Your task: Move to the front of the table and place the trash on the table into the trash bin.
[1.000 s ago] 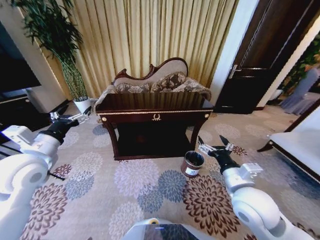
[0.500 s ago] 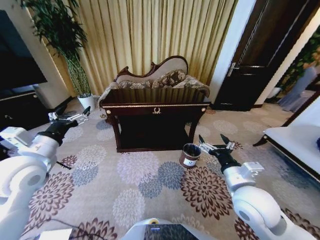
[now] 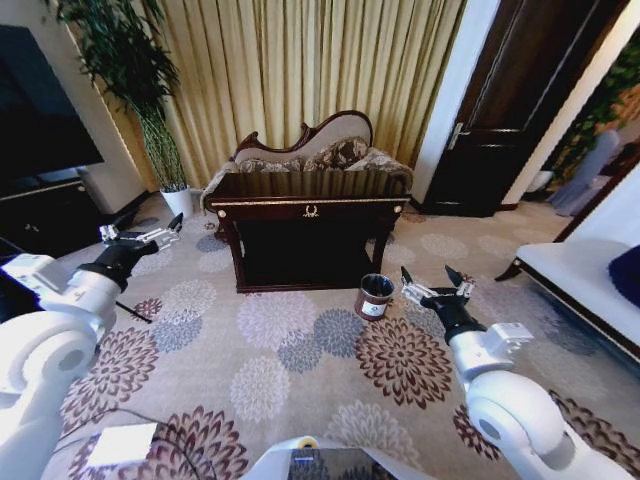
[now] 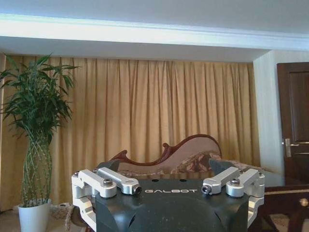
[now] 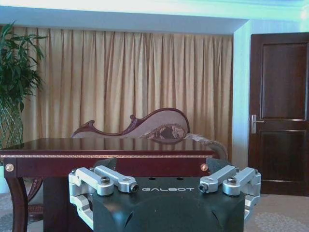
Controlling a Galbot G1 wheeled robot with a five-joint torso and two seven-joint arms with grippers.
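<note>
Dark glossy rectangular wooden table with gold edge trim and gold front emblem: placed centrally ahead on the floral-patterned carpet, directly before a carved-back floral sofa and gold pleated curtains. No trash can be made out on its top.

Small round reddish-brown trash bin with white side label: set on the carpet just beside the table's right front leg.

Left gripper: held above the carpet, left of the table, fingers spread, nothing held.

Right gripper: held just right of the bin, apart from it, fingers spread, nothing held.

Potted bamboo plant in white pot: stood left of the sofa.

Dark wooden door: seen at the right.
</note>
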